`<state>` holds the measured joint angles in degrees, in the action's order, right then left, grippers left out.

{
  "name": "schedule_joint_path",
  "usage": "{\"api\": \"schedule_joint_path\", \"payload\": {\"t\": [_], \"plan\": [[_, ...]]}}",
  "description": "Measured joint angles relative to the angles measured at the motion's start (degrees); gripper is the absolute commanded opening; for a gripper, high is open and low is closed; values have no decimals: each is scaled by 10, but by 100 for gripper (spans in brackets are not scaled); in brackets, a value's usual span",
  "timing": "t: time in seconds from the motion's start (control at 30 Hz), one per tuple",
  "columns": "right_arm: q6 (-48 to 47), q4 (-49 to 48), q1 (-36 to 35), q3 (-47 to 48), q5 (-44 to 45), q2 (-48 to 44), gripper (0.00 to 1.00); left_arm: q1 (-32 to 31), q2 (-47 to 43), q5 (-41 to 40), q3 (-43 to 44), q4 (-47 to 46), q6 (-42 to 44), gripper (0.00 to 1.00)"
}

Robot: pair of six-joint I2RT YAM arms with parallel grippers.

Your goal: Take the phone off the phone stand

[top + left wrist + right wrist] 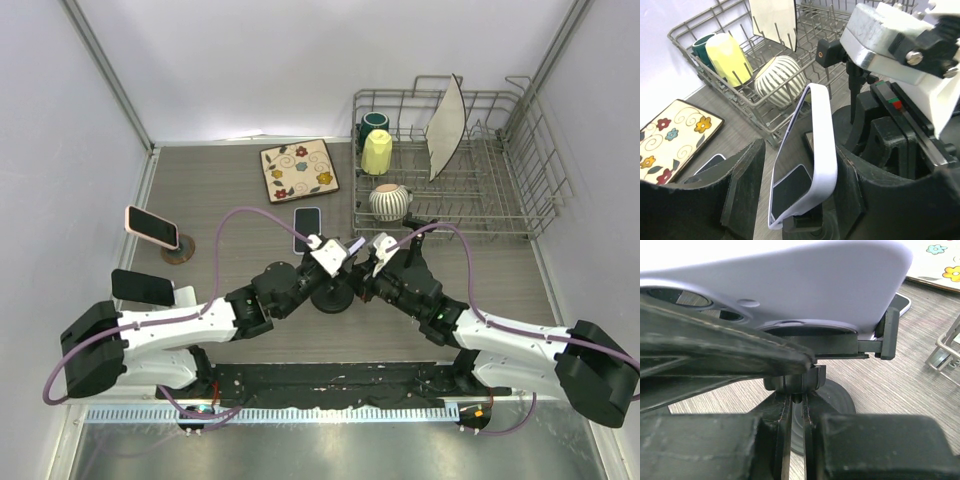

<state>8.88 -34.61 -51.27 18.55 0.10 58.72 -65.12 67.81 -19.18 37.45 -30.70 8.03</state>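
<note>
At centre frame, phone sits in phone stand

White walls enclose a grey wood-grain table. The left gripper straddles the leaning phone, jaws released with a gap showing. The right gripper is clenched on the phone stand's neck.

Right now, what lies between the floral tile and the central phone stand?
Between floral tile and phone stand, a dark phone lies flat; the top view shows it.

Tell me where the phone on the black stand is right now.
Mid-table in the top view, the phone sits tilted on its stand, between the fingers of the left gripper, with the dish rack beyond it.
</note>
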Motion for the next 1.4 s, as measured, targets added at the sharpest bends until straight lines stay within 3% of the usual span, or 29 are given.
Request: {"api": "schedule_joint_path", "payload": {"t": [0.4,0.5,0.63,0.9,1.4], "plan": [[1,-1,-1,-5,-2,-6,1,0,46,-22,0,-67,35,41],[1,-1,-1,-5,-2,-6,1,-1,52,-22,0,-74,40,27],[3,-2,-1,-6,1,-9,1,-4,53,-21,0,-75,61,0],[16,2,-12,-14,27,-25,1,-6,33,-16,0,-43,33,0],[41,2,-38,-19,4,-58,1,-13,-87,-63,-14,97,-122,0]]}}
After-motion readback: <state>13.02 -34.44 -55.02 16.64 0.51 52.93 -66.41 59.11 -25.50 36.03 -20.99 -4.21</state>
